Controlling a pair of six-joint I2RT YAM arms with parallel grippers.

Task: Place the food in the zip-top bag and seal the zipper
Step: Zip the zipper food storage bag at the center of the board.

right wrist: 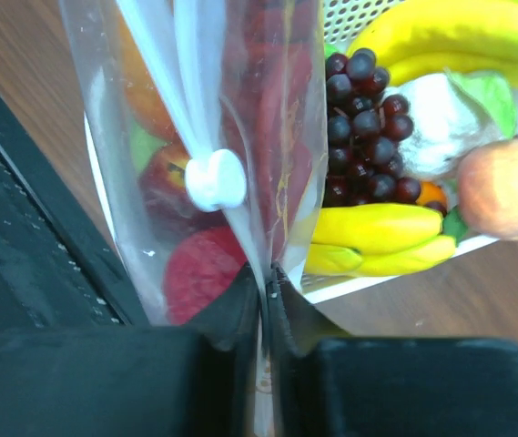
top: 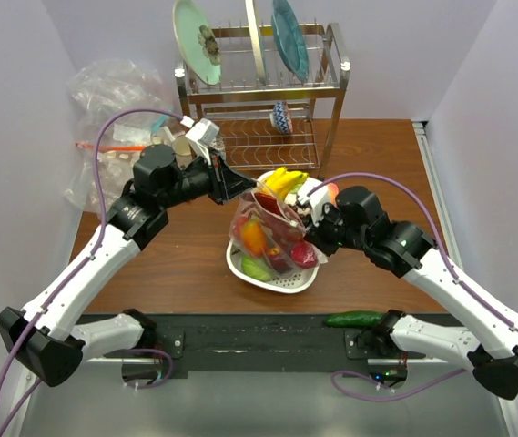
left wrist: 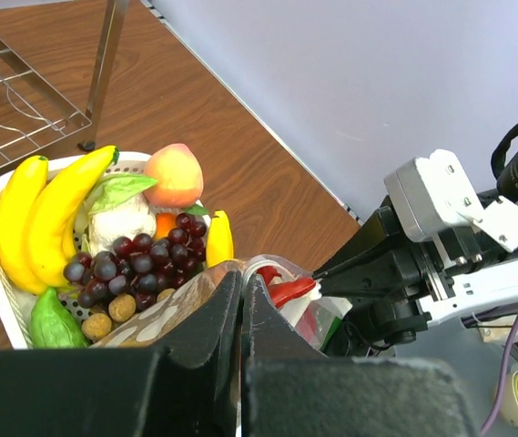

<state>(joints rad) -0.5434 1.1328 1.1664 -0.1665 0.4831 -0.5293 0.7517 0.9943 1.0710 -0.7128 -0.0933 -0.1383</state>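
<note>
The left gripper (left wrist: 242,305) pinched one edge of the bag (top: 272,232) tight. The right gripper (right wrist: 266,293) pinched the other edge. Red food (right wrist: 195,273) sat inside, above the tray (top: 277,283).

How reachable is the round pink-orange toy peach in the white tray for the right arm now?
Probably not as is: the right gripper is shut on the clear plastic bag. The peach lies uncovered nearby; releasing the bag would likely free the way.

The zip-top bag (top: 284,228) with food (top: 254,237) inside sits over the tray (top: 277,284), the dish rack (top: 263,88) behind them.
</note>
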